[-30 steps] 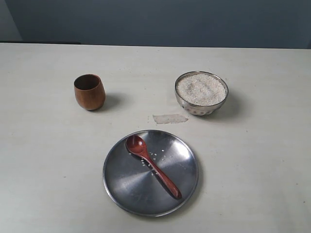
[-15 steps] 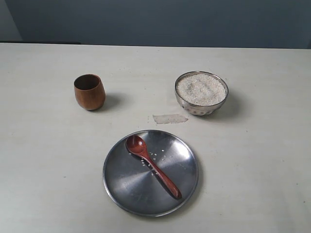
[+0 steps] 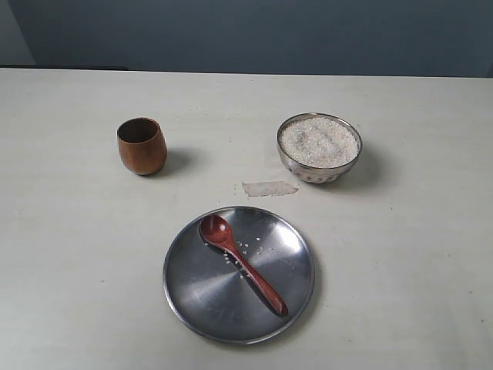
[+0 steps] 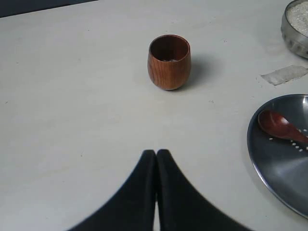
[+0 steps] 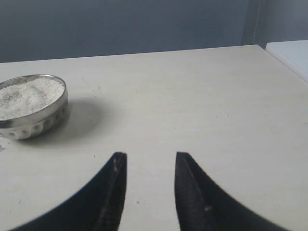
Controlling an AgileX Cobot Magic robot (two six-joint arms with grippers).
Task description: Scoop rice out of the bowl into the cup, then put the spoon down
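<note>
The steel bowl (image 3: 319, 147) stands at the back right, heaped with white rice (image 3: 319, 142). The brown wooden cup (image 3: 142, 146) stands upright at the back left. The wooden spoon (image 3: 242, 263) lies on the flat steel plate (image 3: 192, 285), with a few stray grains beside it. Neither arm shows in the exterior view. In the left wrist view my left gripper (image 4: 156, 154) is shut and empty, well short of the cup (image 4: 169, 61), with the spoon head (image 4: 276, 126) off to one side. In the right wrist view my right gripper (image 5: 147, 156) is open and empty, apart from the bowl (image 5: 30, 107).
A small strip of clear tape (image 3: 269, 188) is stuck to the pale table (image 3: 400, 247) between bowl and plate. A dark wall runs behind the table's far edge.
</note>
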